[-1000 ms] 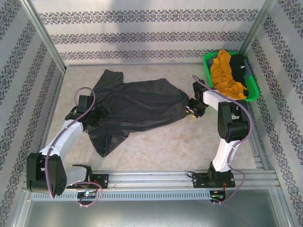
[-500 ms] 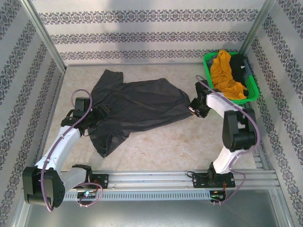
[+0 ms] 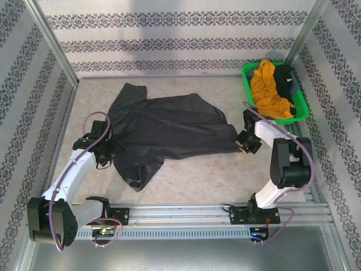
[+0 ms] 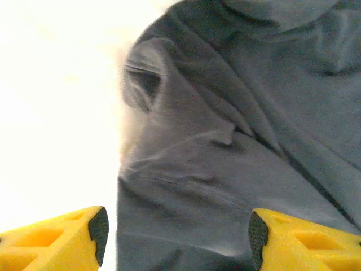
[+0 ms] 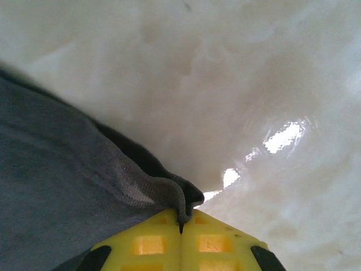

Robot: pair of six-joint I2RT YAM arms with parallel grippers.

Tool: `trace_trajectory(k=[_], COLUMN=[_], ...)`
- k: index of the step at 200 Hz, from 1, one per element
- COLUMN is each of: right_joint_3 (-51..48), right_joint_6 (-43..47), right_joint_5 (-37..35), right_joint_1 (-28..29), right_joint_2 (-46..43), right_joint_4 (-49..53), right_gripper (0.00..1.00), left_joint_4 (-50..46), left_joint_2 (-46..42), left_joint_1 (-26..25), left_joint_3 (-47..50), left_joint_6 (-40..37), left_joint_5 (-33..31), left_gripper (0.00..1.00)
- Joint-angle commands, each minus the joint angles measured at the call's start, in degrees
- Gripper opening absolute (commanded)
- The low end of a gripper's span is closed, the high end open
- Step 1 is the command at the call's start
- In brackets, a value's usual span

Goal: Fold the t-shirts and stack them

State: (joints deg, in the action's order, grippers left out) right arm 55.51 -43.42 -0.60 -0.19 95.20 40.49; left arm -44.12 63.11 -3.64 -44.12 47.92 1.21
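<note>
Now, one charcoal t-shirt [image 3: 169,130], one green basket [image 3: 246,75]

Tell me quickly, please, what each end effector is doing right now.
Left end effector: open, over the grey t-shirt.
Right end effector: closed on its edge.

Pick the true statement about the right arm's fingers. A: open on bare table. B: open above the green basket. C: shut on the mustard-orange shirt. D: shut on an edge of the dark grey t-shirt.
D: in the right wrist view the yellow fingers meet, with an edge of the dark grey t-shirt pinched between them.
</note>
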Motion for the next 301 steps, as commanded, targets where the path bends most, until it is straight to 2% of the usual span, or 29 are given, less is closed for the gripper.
trace_trajectory(k=[1,28,68,122,136,166,191,205,260,301], right_joint_3=[0.50,1.69,2.69,4.88,4.93,4.82,4.27,3.07,2.34,11.66], right_joint_6=[2.13,3.43,6.31,6.93,6.68,6.48,6.33,6.09,5.74,4.85], right_joint_5=[-0.96,-1.59,-1.42,1.07,1.15,1.30,1.33,1.89,4.10,8.34], right_joint_1=[-1.13,-1.26,-4.72,-4.65,-4.55,-4.32,-4.23,-4.13,-2.32,-0.22], right_joint_2=[0.78,1.13,1.37,2.98,2.90,2.54,1.43,-0.16,-9.19,-13.39], right_joint_4=[0.40,1.22,1.69,1.70,1.70,1.80,1.42,0.05,-4.16,-9.79], right_gripper=[0.00,0.00,0.00,0.00,0.00,0.00,0.00,0.00,0.00,0.00], left_joint_4=[-4.73,-0.64,8.99,17.41,19.30,20.21,20.88,19.82,14.68,16.17], left_joint_2=[-0.66,-0.70,2.86,7.22,9.18,14.03,14.18,12.33,2.43,-0.11], left_joint_1=[1.16,3.68,3.93,3.16,1.82,-1.54,-1.86,-1.84,-1.83,-0.68], left_joint_3=[0.15,3.81,8.93,12.92,12.76,12.44,12.68,11.39,1.69,-9.82], left_joint_6=[-2.09,-3.67,-5.29,-5.03,-4.69,-3.79,-3.09,-2.99,0.20,3.40], left_joint_5=[-2.97,0.28,10.31,13.75,14.64,13.11,11.57,10.52,8.02,6.41], left_gripper=[0.65,0.58,0.49,0.47,0.43,0.33,0.10,0.00,0.00,0.00])
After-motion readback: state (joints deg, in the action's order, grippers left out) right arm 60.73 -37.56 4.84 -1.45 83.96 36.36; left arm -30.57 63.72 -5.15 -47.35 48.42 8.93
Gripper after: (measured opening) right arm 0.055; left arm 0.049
